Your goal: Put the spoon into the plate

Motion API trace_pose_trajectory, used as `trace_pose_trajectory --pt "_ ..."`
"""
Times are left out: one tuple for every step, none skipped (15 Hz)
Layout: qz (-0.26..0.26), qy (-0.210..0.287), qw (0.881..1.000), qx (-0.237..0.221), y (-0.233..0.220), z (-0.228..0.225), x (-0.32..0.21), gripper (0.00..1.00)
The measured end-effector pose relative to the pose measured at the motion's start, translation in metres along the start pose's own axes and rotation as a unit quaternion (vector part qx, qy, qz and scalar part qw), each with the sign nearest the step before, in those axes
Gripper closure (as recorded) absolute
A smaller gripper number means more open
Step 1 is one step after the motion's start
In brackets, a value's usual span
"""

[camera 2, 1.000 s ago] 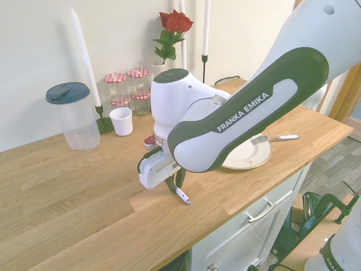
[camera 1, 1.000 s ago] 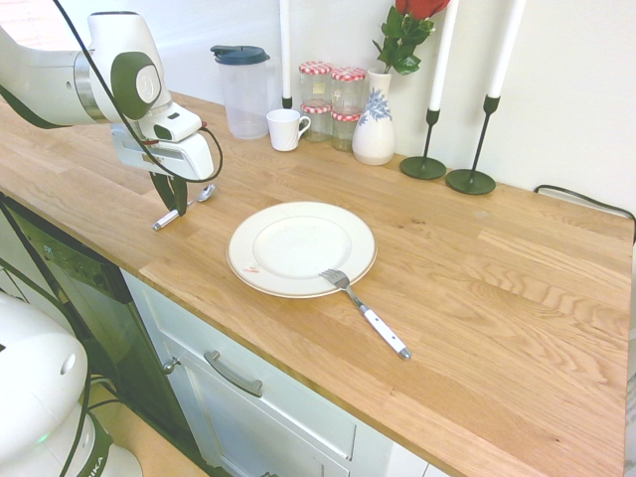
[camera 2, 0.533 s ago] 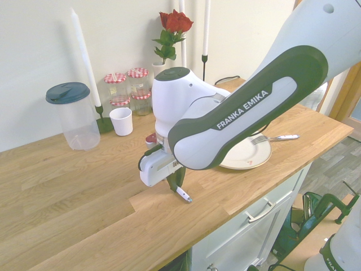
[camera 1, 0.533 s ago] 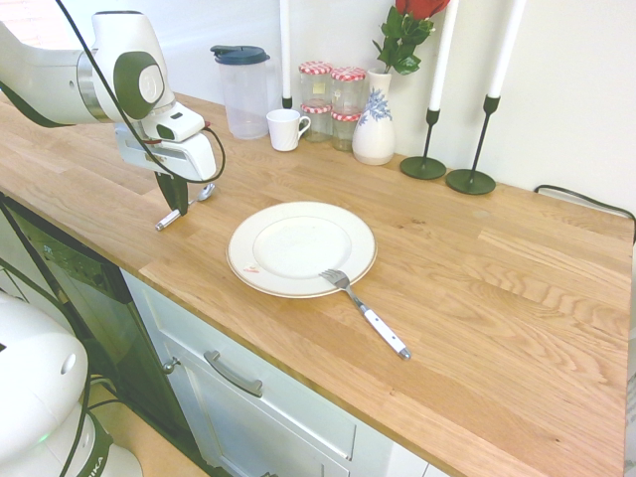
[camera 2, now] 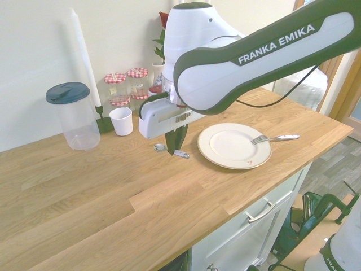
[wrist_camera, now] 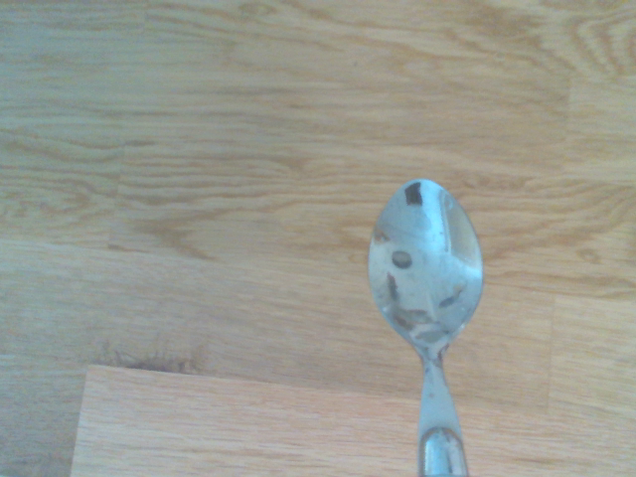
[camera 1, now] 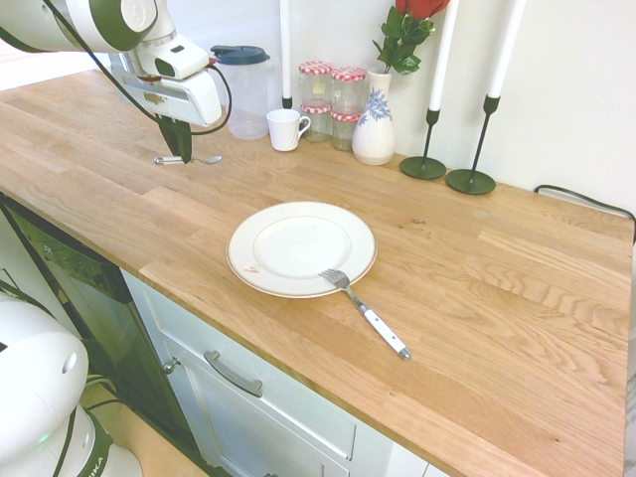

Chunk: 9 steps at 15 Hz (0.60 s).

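Oak desk [camera 1: 497, 298], white wall behind. End effector [camera 1: 177, 149] grasps spoon [camera 1: 189, 159] above desk; plate [camera 1: 301, 248] near front edge.

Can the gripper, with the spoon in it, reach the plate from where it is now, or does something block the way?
Probably yes. The gripper holds the spoon above the wooden counter, and nothing stands between it and the plate. The fork rests partly on the plate's rim.

My big white arm [camera 2: 225, 51] with dark green patches, white letters FRANKA EMIKA on the green, a thin black cable looping by my wrist, a white boxy gripper [camera 2: 176, 144] with dark fingers [camera 1: 177, 139]
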<state>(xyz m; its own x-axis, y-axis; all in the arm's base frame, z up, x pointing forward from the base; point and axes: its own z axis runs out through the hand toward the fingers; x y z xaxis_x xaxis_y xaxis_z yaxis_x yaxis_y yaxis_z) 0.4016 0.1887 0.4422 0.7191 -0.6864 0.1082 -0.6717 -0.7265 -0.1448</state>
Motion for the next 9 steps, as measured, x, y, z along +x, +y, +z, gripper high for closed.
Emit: trace_pose_trajectory --pt "0.007 0.002 1.000 0.002 0.003 -0.006 0.006 1.00" --pt "0.017 0.006 1.000 0.004 0.009 -0.012 0.016 1.00" --pt "0.029 0.011 1.000 0.005 0.019 -0.020 0.030 1.00" --pt "0.042 0.013 0.999 0.006 0.031 -0.029 0.047 1.00" --pt "0.054 0.015 0.998 0.008 0.047 -0.039 0.065 1.00" --pt "0.065 0.016 0.998 0.009 0.066 -0.048 0.081 1.00" --pt "0.076 0.018 0.997 0.010 0.085 -0.056 0.095 1.00" --pt "0.087 0.023 0.996 0.010 0.107 -0.063 0.108 1.00" --pt "0.097 0.029 0.995 0.008 0.127 -0.065 0.118 1.00"
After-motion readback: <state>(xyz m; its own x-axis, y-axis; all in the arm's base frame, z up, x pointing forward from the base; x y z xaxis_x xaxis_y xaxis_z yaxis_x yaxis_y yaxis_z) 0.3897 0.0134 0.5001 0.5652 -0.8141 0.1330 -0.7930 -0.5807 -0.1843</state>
